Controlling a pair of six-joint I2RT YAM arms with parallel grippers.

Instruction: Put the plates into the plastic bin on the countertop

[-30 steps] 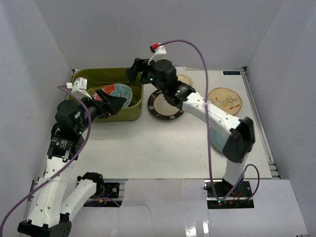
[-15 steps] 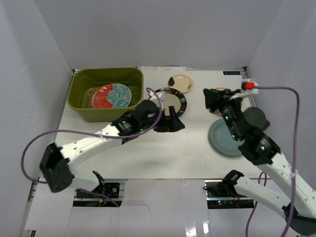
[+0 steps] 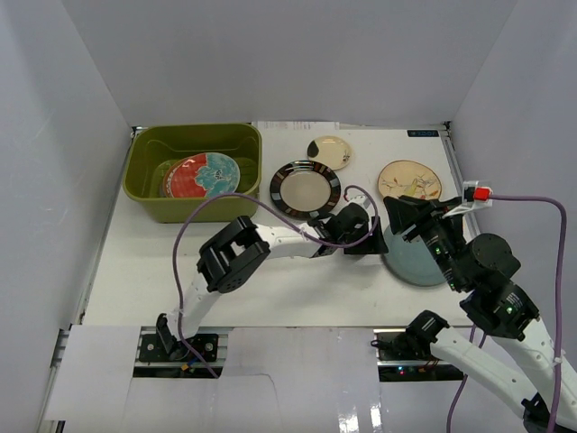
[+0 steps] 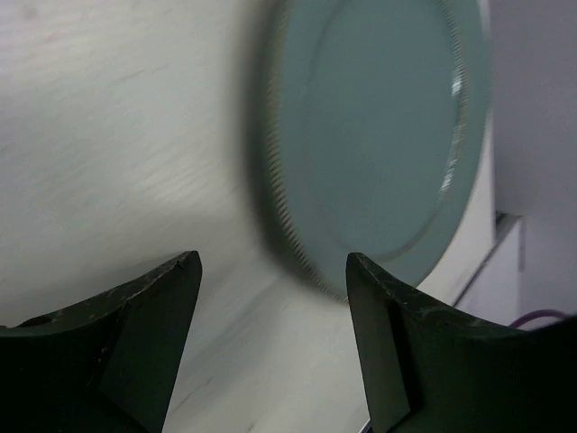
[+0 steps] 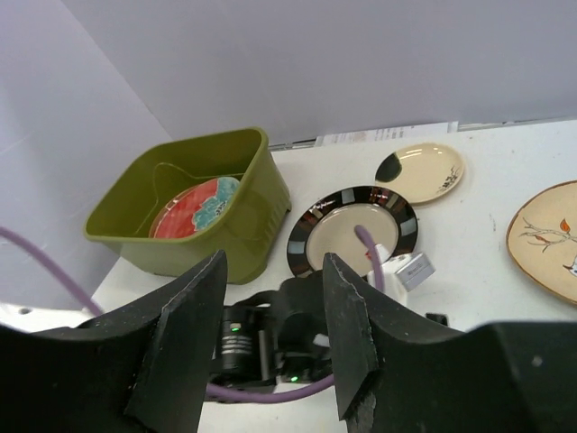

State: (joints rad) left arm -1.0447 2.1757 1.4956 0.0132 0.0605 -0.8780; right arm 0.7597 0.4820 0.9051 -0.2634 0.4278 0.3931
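The olive-green plastic bin (image 3: 209,210) stands at the far left of the white countertop (image 3: 153,271) with the red-and-teal plate (image 3: 200,174) lying in it. The plain light blue plate (image 3: 416,266) lies at the near right, partly under my right arm. My left gripper (image 3: 375,236) is open and low at that plate's left edge. In the left wrist view the blue plate (image 4: 379,135) lies just ahead of the open, empty gripper (image 4: 275,271). My right gripper (image 3: 404,216) is open, empty and raised above the table. It also shows in the right wrist view (image 5: 275,271).
A black-rimmed plate (image 3: 305,189) lies right of the bin, a small cream plate (image 3: 329,152) behind it, and a cream plate with a bird (image 3: 409,179) at the far right. The right wrist view shows the bin (image 5: 243,225), the black-rimmed plate (image 5: 353,236) and the left arm below.
Both arms have left the bin. My left gripper has swept right past the black-rimmed plate to the blue plate's edge. My right arm has pulled back to the near right.
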